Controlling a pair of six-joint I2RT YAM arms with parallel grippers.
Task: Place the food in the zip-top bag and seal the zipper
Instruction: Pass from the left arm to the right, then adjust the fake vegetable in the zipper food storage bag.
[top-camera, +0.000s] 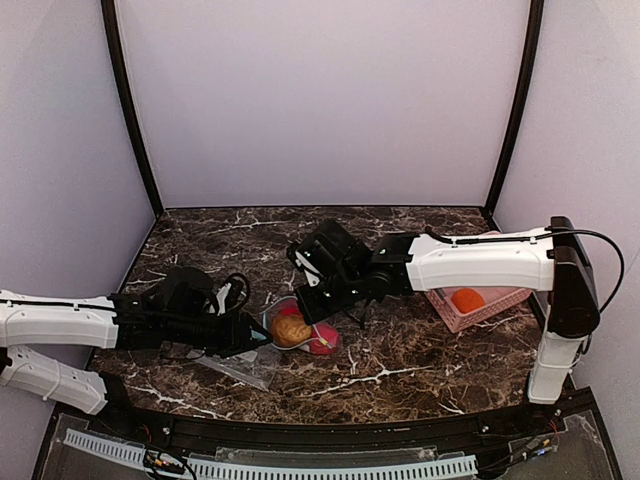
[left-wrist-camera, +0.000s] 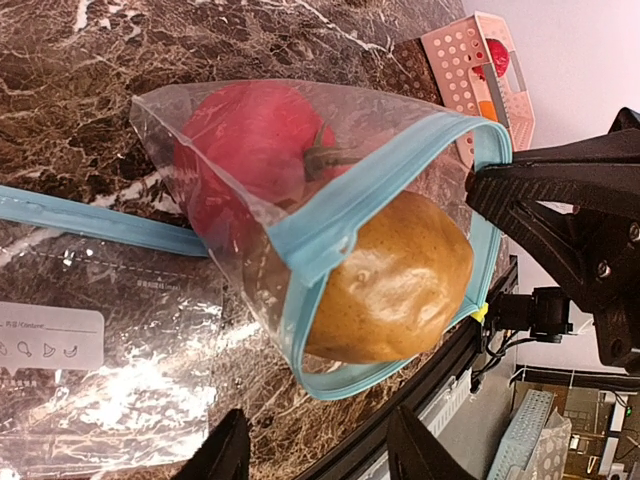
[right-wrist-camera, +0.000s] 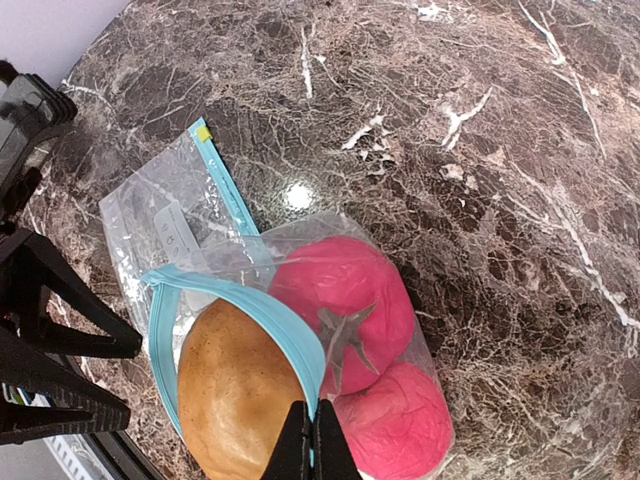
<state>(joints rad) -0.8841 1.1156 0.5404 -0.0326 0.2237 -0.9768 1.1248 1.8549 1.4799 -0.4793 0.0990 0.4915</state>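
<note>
A clear zip-top bag (right-wrist-camera: 300, 250) lies on the marble with its mouth open. Two red pieces (right-wrist-camera: 345, 300) sit deep inside it. The brown-tan piece (right-wrist-camera: 235, 395) sits in the mouth, ringed by the teal zipper (right-wrist-camera: 290, 325). My right gripper (right-wrist-camera: 312, 445) is shut, pinching the zipper's upper strip beside the brown piece. My left gripper (left-wrist-camera: 320, 455) is open and empty, just short of the mouth (left-wrist-camera: 400, 375), with the brown piece (left-wrist-camera: 400, 280) straight ahead. In the top view both grippers, left (top-camera: 257, 338) and right (top-camera: 303, 314), meet at the bag (top-camera: 300, 330). The orange piece (top-camera: 467, 299) lies in the basket.
A pink slatted basket (top-camera: 495, 305) stands at the right, under the right arm; it holds a red piece (left-wrist-camera: 490, 58) too. A second flat clear bag with a white label (left-wrist-camera: 50, 335) and teal strip lies under and left of the open bag. The table's black front rail (top-camera: 330, 425) is close.
</note>
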